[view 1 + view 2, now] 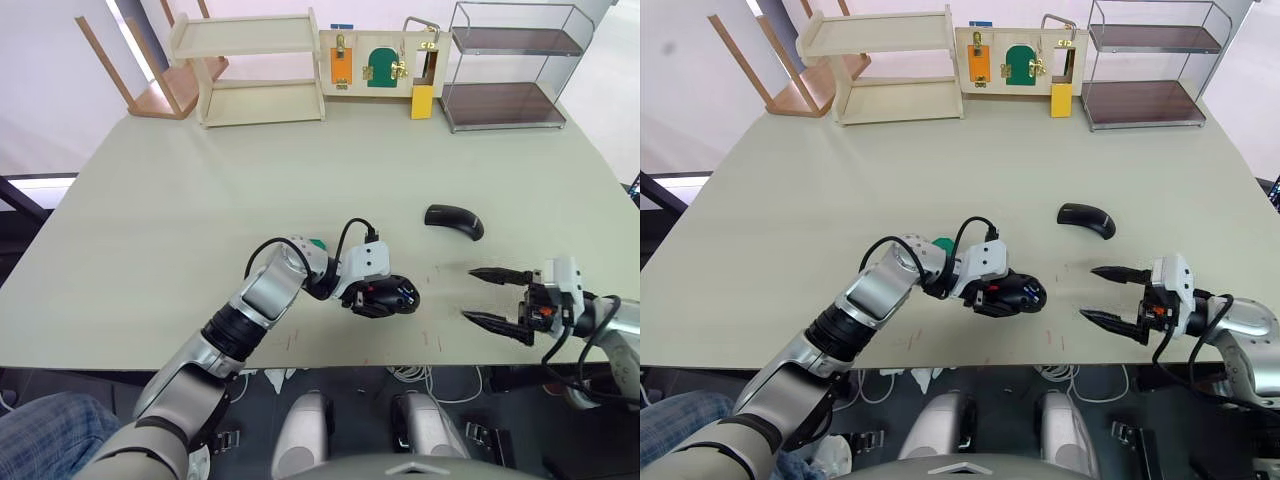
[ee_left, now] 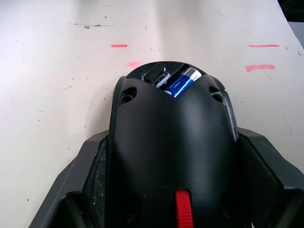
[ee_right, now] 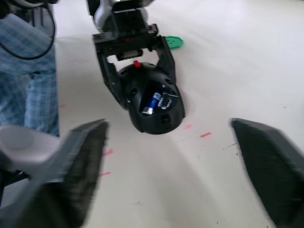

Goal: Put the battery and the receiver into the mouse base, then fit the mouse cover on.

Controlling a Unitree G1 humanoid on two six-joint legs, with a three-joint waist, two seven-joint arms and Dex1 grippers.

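Mouse base (image 3: 153, 102) sits clamped in left gripper (image 1: 385, 297).

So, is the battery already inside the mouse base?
Yes. The battery lies in the open compartment of the mouse base.

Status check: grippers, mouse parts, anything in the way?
Left gripper shut on mouse base, battery inside. Right gripper open, empty. Mouse cover on table, unobstructed.
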